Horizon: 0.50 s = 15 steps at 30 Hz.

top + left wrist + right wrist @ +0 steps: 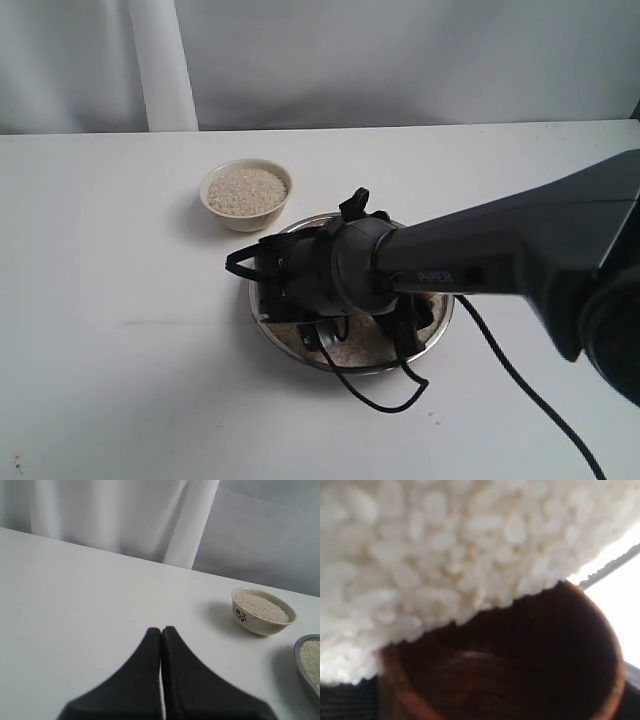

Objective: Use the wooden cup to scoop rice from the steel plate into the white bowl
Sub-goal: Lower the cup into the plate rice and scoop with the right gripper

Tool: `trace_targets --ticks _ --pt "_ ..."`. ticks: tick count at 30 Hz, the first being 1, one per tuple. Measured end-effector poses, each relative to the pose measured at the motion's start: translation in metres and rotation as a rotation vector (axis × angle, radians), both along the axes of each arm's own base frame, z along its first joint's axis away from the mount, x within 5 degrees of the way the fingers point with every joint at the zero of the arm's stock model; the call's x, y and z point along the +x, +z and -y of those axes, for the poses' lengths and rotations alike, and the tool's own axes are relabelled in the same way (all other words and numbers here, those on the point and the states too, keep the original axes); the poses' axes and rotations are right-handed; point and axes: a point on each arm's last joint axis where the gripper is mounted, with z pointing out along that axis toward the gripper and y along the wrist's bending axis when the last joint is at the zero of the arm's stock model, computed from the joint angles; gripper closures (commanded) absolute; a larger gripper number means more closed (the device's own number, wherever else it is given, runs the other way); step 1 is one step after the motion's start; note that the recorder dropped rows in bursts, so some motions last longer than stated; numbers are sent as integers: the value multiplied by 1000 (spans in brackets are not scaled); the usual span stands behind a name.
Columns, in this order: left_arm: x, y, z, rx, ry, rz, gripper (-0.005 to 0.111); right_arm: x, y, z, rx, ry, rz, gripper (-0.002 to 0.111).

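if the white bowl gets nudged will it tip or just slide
Probably slide rather than tip: the white bowl looks low and wide on a smooth table. It is filled near the rim with rice, so likely heavy for its size; a sharp shove might spill grains.

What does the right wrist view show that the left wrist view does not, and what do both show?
Only the right wrist view: the wooden cup, very close, its dark mouth tipped against the heap of rice.
Only the left wrist view: the white bowl, filled with rice, with a dark pattern on its side; the shut left end effector; the table; the curtain behind.
Both: the rice in the steel plate, of which the left wrist view catches just an edge.
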Motion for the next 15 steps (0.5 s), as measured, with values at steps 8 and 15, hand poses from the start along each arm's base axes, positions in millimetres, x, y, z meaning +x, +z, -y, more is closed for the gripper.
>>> trace_targets --ticks 8,15 --pt "0 0 0 0 0 0 107 -1 -3 -4 86 -26 -2 108" --pt "0 0 0 0 0 0 107 1 -4 -3 163 -85 18 108"
